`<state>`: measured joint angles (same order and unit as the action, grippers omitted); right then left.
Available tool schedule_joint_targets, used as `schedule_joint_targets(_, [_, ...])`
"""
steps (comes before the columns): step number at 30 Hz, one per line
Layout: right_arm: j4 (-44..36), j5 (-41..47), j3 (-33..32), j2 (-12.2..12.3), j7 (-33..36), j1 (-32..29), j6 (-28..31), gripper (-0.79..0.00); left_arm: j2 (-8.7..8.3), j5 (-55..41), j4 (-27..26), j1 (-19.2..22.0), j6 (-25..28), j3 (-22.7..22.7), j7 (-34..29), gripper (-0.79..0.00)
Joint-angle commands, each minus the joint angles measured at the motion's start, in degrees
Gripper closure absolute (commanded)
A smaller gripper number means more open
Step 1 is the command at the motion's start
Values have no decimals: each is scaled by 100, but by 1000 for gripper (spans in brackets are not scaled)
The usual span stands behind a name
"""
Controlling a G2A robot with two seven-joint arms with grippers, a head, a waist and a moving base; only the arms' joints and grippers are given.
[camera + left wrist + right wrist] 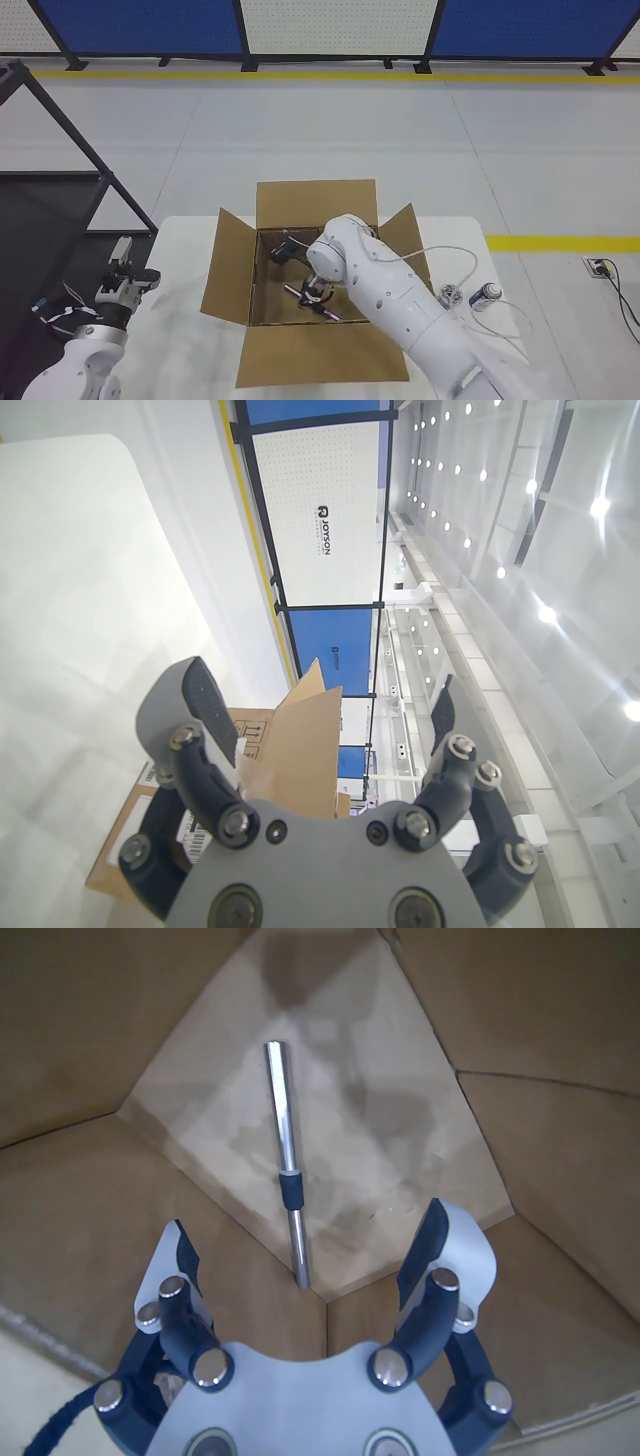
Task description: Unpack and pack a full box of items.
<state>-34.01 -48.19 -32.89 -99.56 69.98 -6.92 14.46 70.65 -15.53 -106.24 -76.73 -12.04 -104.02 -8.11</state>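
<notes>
**Unpacking stage, apparently near its end.** The cardboard box [316, 204] stands open on the white counter [180, 310], its four flaps folded outward. The wrist of the right arm is inside the box. The right pincer [307, 1228] hangs spread and holds nothing, directly above a metal rod [285, 1128].

The rod is chrome with a dark collar around its middle. It lies flat on the box floor with one end tucked into a corner, and the pads are not touching it. The floor around it is bare cardboard.

Outside the box, on the counter at the robot's right, rest a small can [487, 296] and, just beside it, a small round item [450, 294] whose kind cannot be told.

The left pincer [324, 680] is likewise spread and empty. It is near the counter's left edge, well apart from the box, and points roughly level toward the far wall panels.

**Judged progress.** The emptying looks largely done: two items are already out on the counter, and the rod is probably the last to be lifted. The grasp on the rod is not yet made. The whole repacking half, which means returning the can, the round item and the rod to the box, appears still to be done.
</notes>
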Motion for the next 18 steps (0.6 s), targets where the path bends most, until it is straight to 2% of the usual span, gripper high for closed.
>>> schedule_joint_targets(1, [131,-35,36,-26,-110,-42,81,-785,1,-14,11,-46,45,-2,-3,-785])
schedule_joint_targets(12, [881,-199,207,-245,-761,-49,524,-785,-1,-25,-58,-178,176,35,-125,-785])
schedule_joint_targets(14, [970,-261,257,-296,-758,-35,536,-767,-1,-25,-58,-178,176,35,-125,-785])
schedule_joint_targets(16, [1036,-304,297,-352,-767,-20,532,-711,-1,-25,-58,-178,176,35,-125,-785])
schedule_joint_targets(18, [1115,-356,340,-407,-749,0,529,-711,-1,-25,-58,-178,176,35,-125,-785])
